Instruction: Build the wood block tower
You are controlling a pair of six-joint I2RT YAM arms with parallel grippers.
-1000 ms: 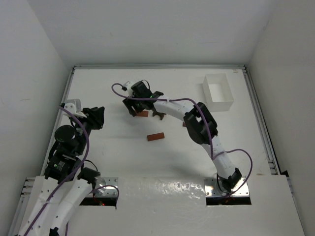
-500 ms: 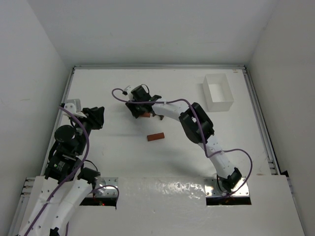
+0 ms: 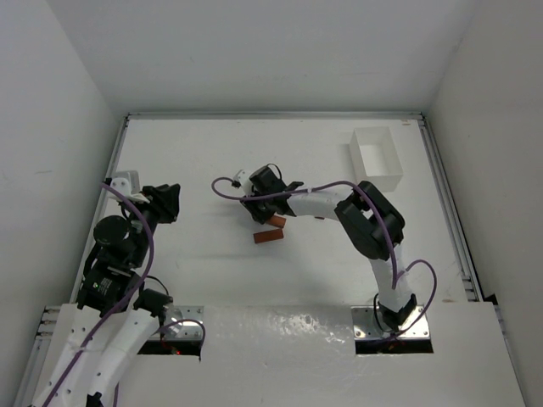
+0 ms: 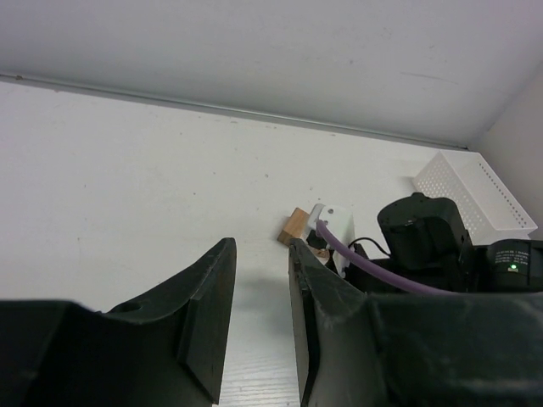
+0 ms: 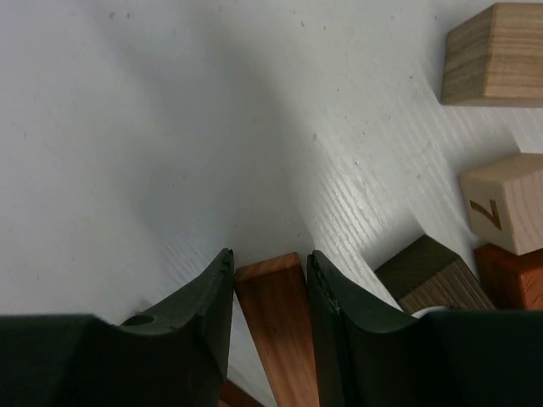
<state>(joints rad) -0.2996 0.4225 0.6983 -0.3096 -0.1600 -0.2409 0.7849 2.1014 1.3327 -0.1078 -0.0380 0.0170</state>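
Note:
My right gripper (image 3: 265,210) (image 5: 270,259) is shut on a reddish-brown bar (image 5: 276,331), which shows beside it in the top view (image 3: 277,222). It holds the bar low over the table, just behind a second reddish-brown bar (image 3: 269,236) lying flat. In the right wrist view a tan block (image 5: 496,52), a pale cube with a marked face (image 5: 502,203), a dark brown block (image 5: 433,275) and a reddish block (image 5: 513,275) sit to the right. My left gripper (image 3: 165,203) (image 4: 261,246) is open and empty at the left. A tan block (image 4: 297,226) shows beyond it.
A white rectangular basket (image 3: 376,158) stands at the back right and also shows in the left wrist view (image 4: 475,195). The right arm (image 3: 339,203) stretches across the table's middle and hides most of the loose blocks from above. White walls close in the table.
My right gripper has moved right and toward the near edge with the reddish-brown bar, now close to the bar lying on the table. The left arm has not moved.

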